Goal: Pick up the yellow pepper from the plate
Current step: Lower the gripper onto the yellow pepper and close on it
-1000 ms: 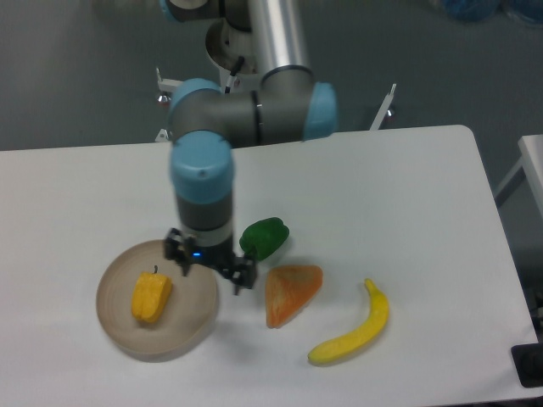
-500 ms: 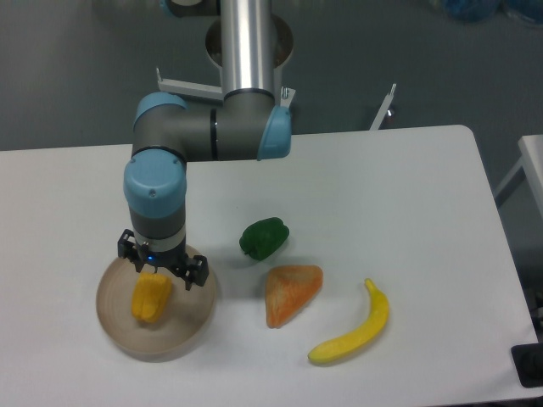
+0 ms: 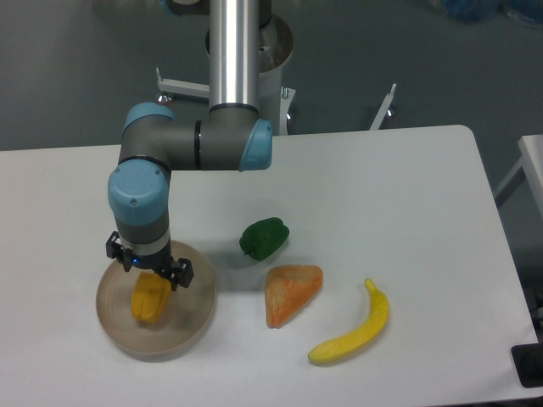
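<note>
The yellow pepper (image 3: pixel 150 300) lies in the round beige plate (image 3: pixel 193 320) at the front left of the white table. My gripper (image 3: pixel 148 270) hangs straight down over the pepper's upper end and hides its stem. The fingers are wide open, but I cannot tell whether they touch the pepper.
A green pepper (image 3: pixel 265 238) sits right of the plate. An orange-tan wedge (image 3: pixel 292 292) lies in front of it. A yellow banana (image 3: pixel 353 336) lies further right near the front edge. The arm's base stands behind the table's back edge.
My gripper has moved left from the plate's right rim to above the yellow pepper, and now covers its top. The pepper and the other items have not moved.
</note>
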